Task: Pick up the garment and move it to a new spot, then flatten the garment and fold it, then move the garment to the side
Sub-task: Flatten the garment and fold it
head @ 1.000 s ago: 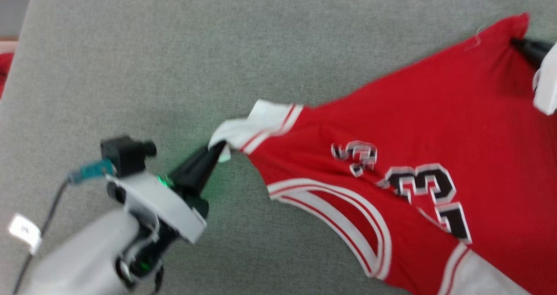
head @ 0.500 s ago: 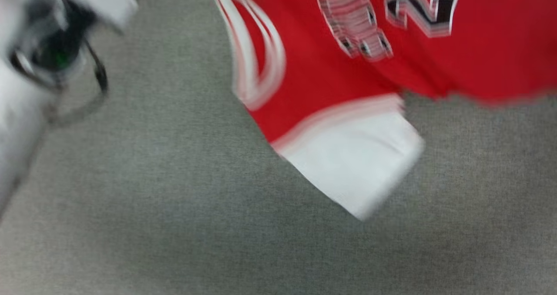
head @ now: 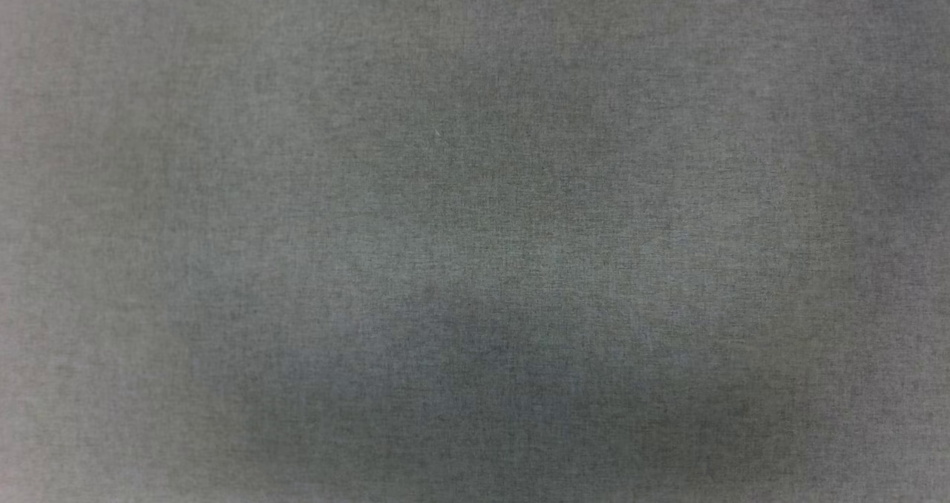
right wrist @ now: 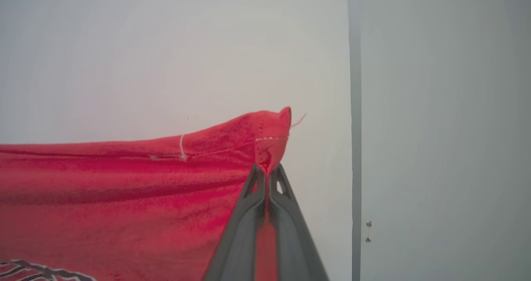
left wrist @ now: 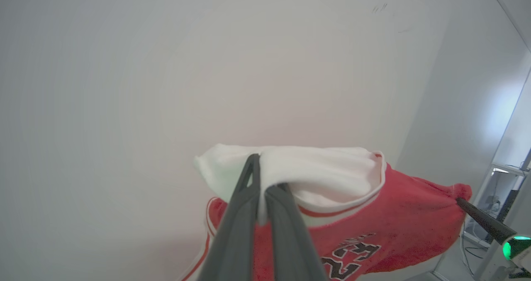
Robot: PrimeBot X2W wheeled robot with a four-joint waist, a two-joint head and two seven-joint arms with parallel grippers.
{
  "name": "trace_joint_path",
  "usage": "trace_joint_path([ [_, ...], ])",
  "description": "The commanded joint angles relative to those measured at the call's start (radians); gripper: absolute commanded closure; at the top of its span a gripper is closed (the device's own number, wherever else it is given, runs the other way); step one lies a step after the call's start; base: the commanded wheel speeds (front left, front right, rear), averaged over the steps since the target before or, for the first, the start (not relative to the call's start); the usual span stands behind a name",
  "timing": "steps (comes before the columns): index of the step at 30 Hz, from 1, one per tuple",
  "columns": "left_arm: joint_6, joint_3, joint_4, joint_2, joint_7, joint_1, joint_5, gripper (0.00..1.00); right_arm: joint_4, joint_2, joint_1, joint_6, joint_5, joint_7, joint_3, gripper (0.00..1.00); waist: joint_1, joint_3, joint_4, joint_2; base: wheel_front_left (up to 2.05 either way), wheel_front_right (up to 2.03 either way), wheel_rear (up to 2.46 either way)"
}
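- Garment (left wrist: 394, 214) is held stretched out before a pale wall (left wrist: 166, 65).
- White sleeve panel (left wrist: 315, 169) is pinched by the clenched left gripper (left wrist: 265, 177).
- Red corner (right wrist: 271, 136) is clamped by the closed right gripper (right wrist: 267, 171).

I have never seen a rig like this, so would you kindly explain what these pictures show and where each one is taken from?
This is a wheeled robot with two arms, each ending in a gripper with two long dark fingers. The head view looks down from a camera on its head at a grey woven surface. The left wrist view looks along the left gripper, which is shut on the white sleeve of a red shirt, held up before a pale wall. The right wrist view looks along the right gripper, shut on a red corner of the same shirt, so the shirt is held up between both arms.
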Motion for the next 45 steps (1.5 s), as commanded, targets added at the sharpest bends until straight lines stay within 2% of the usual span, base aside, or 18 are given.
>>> trace_joint_path([
  [1,-0.001,-0.016,-0.019,0.001,-0.009,0.064,-0.023,1.00,0.009,-0.001,0.046,-0.004,0.008,-0.003,0.023,1.00,0.0000,-0.004,0.005,0.0000,0.00,0.00,0.00],
  [6,-0.001,-0.086,-0.191,0.041,-0.064,0.297,-0.098,1.00,-0.035,-0.032,0.169,-0.003,0.073,0.023,0.135,1.00,0.0000,-0.014,0.008,0.0000,0.00,0.00,0.00],
  [11,-0.002,-0.108,-0.334,0.063,-0.121,0.574,-0.161,1.00,-0.162,-0.121,0.362,-0.003,0.174,0.067,0.278,1.00,0.0000,-0.033,0.018,0.0000,0.00,0.00,0.00],
  [14,-0.002,-0.086,-0.408,0.064,-0.129,0.722,-0.160,1.00,-0.269,-0.188,0.490,-0.003,0.252,0.097,0.329,1.00,0.0000,-0.049,0.023,0.0000,0.00,0.00,0.00],
  [17,-0.002,-0.004,-0.462,0.045,-0.130,0.859,-0.112,1.00,-0.393,-0.254,0.624,-0.003,0.332,0.141,0.366,1.00,0.0000,-0.066,0.023,0.0000,0.00,0.00,0.00],
  [21,-0.002,0.111,-0.537,0.010,-0.130,1.061,-0.026,1.00,-0.526,-0.339,0.797,-0.003,0.401,0.173,0.364,1.00,0.0000,-0.100,0.023,0.0000,0.00,0.00,0.00],
  [25,-0.002,0.198,-0.613,-0.028,-0.131,1.250,0.047,1.00,-0.627,-0.387,0.963,-0.003,0.437,0.191,0.326,1.00,0.0000,-0.139,0.018,0.0000,0.00,0.00,0.00],
  [29,-0.002,0.231,-0.669,-0.034,-0.131,1.362,0.109,1.00,-0.703,-0.399,1.087,-0.003,0.454,0.209,0.287,1.00,0.0000,-0.162,0.014,0.0000,0.00,0.00,0.00],
  [33,-0.002,0.253,-0.755,-0.036,-0.129,1.497,0.162,1.00,-0.804,-0.393,1.246,-0.003,0.446,0.233,0.200,1.00,0.0000,-0.181,0.003,0.0000,0.00,0.00,0.00],
  [39,-0.002,0.280,-0.889,-0.016,-0.129,1.666,0.205,1.00,-0.985,-0.344,1.466,-0.003,0.406,0.285,0.039,1.00,0.0000,-0.196,-0.017,0.0000,0.00,0.00,0.00],
  [45,0.016,0.299,-1.030,0.035,-0.129,1.806,0.226,1.00,-1.182,-0.243,1.655,-0.003,0.346,0.353,-0.134,1.00,0.0000,-0.185,-0.037,0.0000,0.00,0.00,0.00],
])
